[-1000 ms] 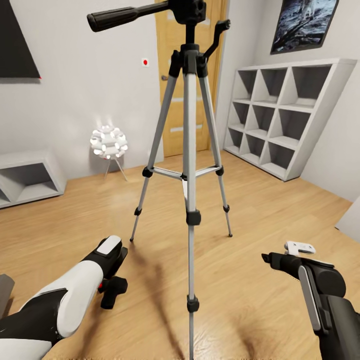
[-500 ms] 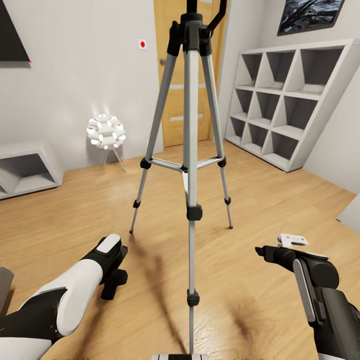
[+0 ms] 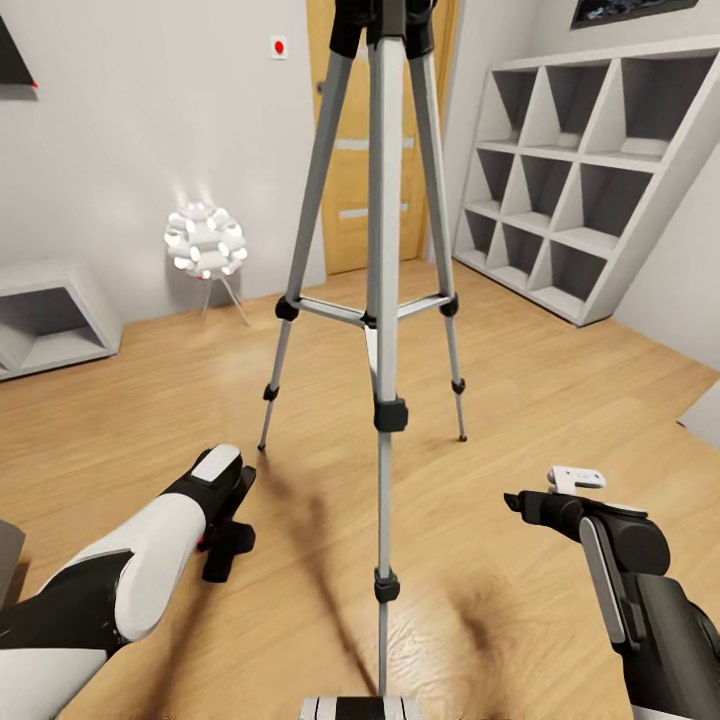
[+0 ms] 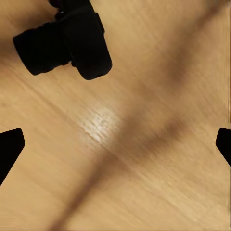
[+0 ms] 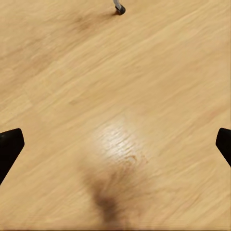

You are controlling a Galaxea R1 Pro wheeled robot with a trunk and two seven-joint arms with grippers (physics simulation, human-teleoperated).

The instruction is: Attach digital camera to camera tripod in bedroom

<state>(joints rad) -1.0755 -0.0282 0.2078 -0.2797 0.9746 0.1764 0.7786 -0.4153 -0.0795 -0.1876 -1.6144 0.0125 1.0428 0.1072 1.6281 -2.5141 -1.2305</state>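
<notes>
At the far left of the head view a low grey shelf unit (image 3: 45, 325) sits against the pale wall, cut off by the frame edge, and a glowing white ball lamp (image 3: 205, 241) stands on thin legs beside it. Lower down, the left arm reaches over the wood floor (image 3: 560, 390); its left gripper (image 3: 228, 550) is mostly hidden behind the white forearm. In the left wrist view its fingertips (image 4: 10, 147) sit at opposite edges of the picture, spread wide with nothing between them but floor, and the digital camera (image 4: 65, 41) lies on the floor ahead of them, partly cut off by the frame. In the middle the camera tripod (image 3: 378, 250) stands on the floor close in front of the robot, its head cropped out at the top and its near leg running down to the bottom edge. Behind it is a wooden door (image 3: 350, 150). To the right a grey cube shelf (image 3: 580, 170) leans along the wall. The right gripper (image 3: 525, 503) hovers over bare floor; in the right wrist view its fingertips (image 5: 9, 144) are likewise wide apart and empty, with one tripod foot (image 5: 119, 8) just visible.
</notes>
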